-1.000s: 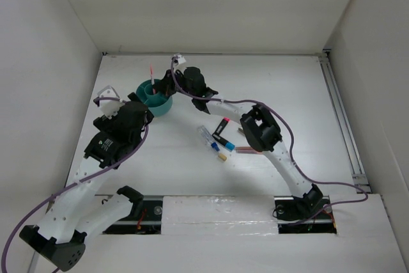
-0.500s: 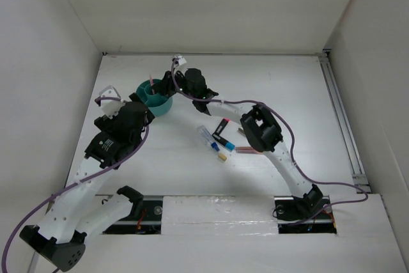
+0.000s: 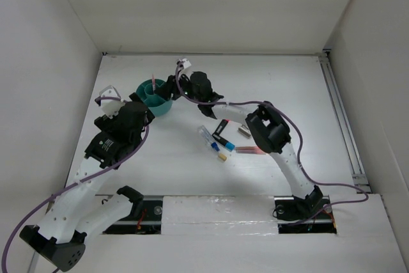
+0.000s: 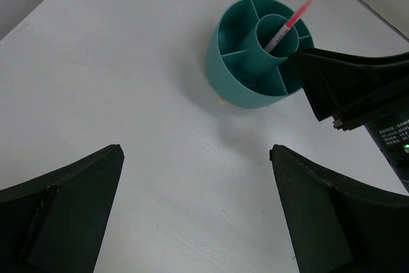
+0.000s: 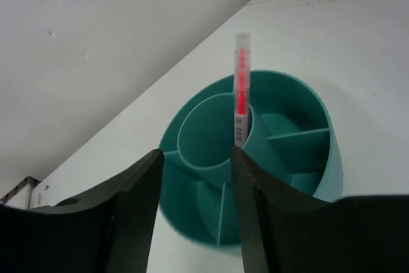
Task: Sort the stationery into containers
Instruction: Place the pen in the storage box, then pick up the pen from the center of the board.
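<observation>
The teal organiser cup [image 3: 155,97] stands at the back left of the table. A thin pink-red pen [image 3: 153,80] stands upright in its centre tube [image 5: 211,135], leaning on the tube's rim. My right gripper [image 5: 195,151] hovers at the cup's right side, open, with the pen [image 5: 241,87] free just past its right finger. My left gripper [image 4: 195,151] is open and empty over bare table, short of the cup [image 4: 259,52]. More stationery lies mid-table: a black marker with a pink cap [image 3: 221,127], a blue-capped pen [image 3: 225,143], a clear-barrelled pen [image 3: 206,135] and a pink-red pen [image 3: 249,150].
A small tan block [image 3: 222,156] lies by the pens, and another small block [image 3: 244,130] lies beside the right forearm. White walls close the table in at the back and left. A metal rail [image 3: 342,119] runs along the right edge.
My right gripper's jaws have opened and let go of the thin pink-red pen, which now stands lower in the cup's centre tube. The right wrist has drawn slightly right. The left arm is still.
</observation>
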Motion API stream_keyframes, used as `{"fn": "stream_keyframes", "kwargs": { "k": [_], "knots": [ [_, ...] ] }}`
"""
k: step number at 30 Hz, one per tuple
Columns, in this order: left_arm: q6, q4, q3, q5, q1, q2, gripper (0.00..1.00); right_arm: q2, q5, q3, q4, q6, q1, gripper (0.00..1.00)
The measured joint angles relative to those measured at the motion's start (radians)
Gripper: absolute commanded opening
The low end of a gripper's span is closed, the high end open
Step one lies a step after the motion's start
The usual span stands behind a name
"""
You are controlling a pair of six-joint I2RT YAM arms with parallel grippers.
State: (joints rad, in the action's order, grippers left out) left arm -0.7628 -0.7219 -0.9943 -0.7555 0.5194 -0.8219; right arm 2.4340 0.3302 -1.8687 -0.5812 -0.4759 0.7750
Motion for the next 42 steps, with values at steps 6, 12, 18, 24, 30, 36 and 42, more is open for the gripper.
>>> {"fn": "stream_keyframes", "kwargs": {
  "k": [6,12,18,24,30,36,42],
  "knots": [
    [0.0,0.0,0.0,0.0,0.0,0.0,1.0,-0.185,-0.053,0.206,-0.011,0.006,0.005,0.99],
    [0.0,0.0,0.0,0.0,0.0,0.0,1.0,-0.438,-0.209,0.36,0.064,0.041,0.008,0.99],
    [0.002,0.0,0.0,0.004,0.0,0.007,1.0,-0.682,-0.414,0.517,0.321,0.05,0.01,0.96],
    [0.009,0.008,0.002,0.019,0.0,0.019,1.0,-0.956,-0.565,0.814,0.606,-0.013,0.011,0.7],
    [0.022,0.022,0.005,0.035,0.0,0.019,1.0,-1.166,-0.762,0.913,0.908,-0.223,0.013,0.6],
    [0.03,0.031,0.005,0.048,0.0,0.019,1.0,-1.277,-0.892,0.995,1.107,-0.534,0.016,0.59],
    [0.043,0.039,0.005,0.063,0.0,0.019,1.0,-1.427,-0.903,1.158,1.142,-0.727,0.025,0.55]
  ]
}}
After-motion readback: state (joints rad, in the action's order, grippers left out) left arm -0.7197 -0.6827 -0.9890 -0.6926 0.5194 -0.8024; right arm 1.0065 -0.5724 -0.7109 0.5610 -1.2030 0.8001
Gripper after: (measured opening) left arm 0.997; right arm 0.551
